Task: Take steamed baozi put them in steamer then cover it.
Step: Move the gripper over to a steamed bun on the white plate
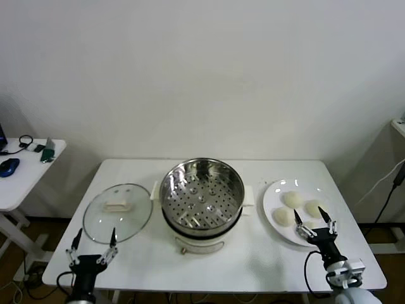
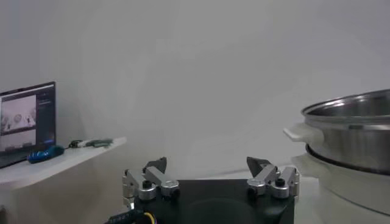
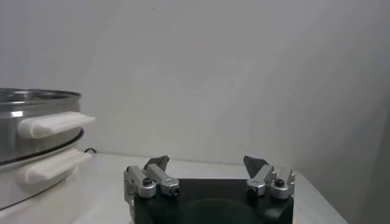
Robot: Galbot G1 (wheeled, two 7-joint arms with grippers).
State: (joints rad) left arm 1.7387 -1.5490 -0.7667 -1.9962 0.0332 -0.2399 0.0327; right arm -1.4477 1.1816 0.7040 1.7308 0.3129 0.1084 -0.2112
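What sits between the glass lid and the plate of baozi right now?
The steamer, uncovered with its perforated tray bare, stands between the glass lid and the plate; the head view shows it.

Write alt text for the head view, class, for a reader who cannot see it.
A large round shiny steel steamer stands uncovered mid-table, its round glass lid lying to its left and small cream-white baozi on a flat white plate to its right. The left gripper and right gripper wait near the front edge, jaws open.

Steamer (image 1: 201, 196): shiny polished steel pot, perforated metal tray inside, smooth cream plastic base and handles. Lid (image 1: 118, 213): clear glossy glass, cream plastic handle. Buns (image 1: 295, 208): matt, smooth, cream-white. Plate (image 1: 276, 192): glossy white. Table (image 1: 253, 266): smooth matt white. Gripper fingers (image 2: 149, 181): bare metal, black tips.
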